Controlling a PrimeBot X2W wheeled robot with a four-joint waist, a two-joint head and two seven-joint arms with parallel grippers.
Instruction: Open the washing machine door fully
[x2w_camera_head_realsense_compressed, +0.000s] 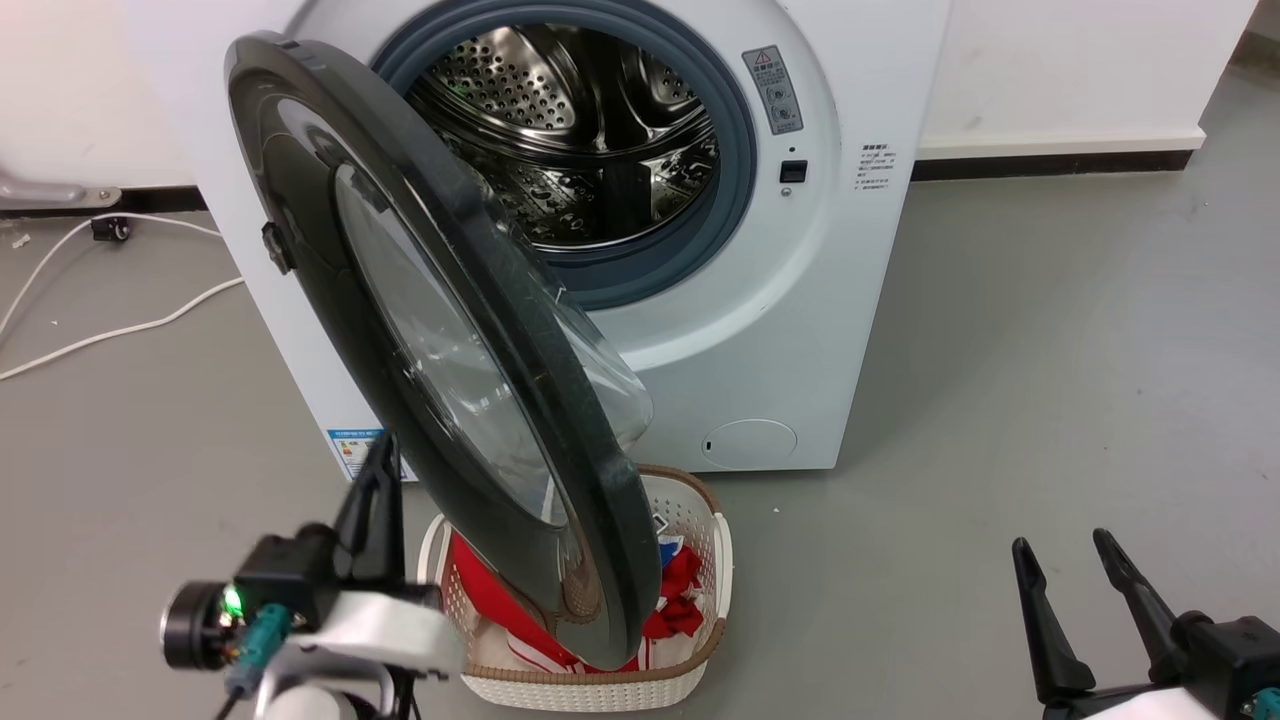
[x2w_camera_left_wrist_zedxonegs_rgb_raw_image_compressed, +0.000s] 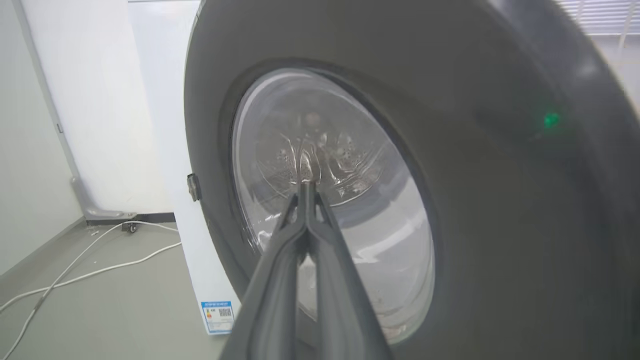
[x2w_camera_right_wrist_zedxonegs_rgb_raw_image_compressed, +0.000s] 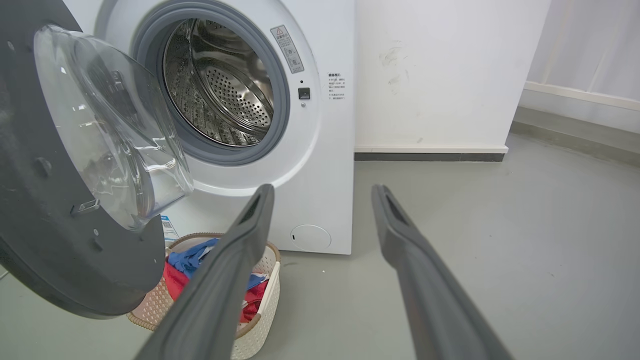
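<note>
Washing machine door (x2w_camera_head_realsense_compressed: 440, 370) half-open — left tool (x2w_camera_head_realsense_compressed: 378, 462) pinched; right tool (x2w_camera_head_realsense_compressed: 1062, 545) spread.

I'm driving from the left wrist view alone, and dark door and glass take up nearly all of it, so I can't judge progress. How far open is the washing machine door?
Observer: The washing machine door is partly open. It sticks out toward the robot, roughly square to the washing machine, and the steel drum is uncovered.
Operator: Is anything beneath the door?
Observer: Yes. A white laundry basket holding red and blue clothes sits right under the door's lower edge.
Operator: Where's the right tool?
Observer: The right tool is open, low on the robot's right, well apart from the door and the basket.
</note>
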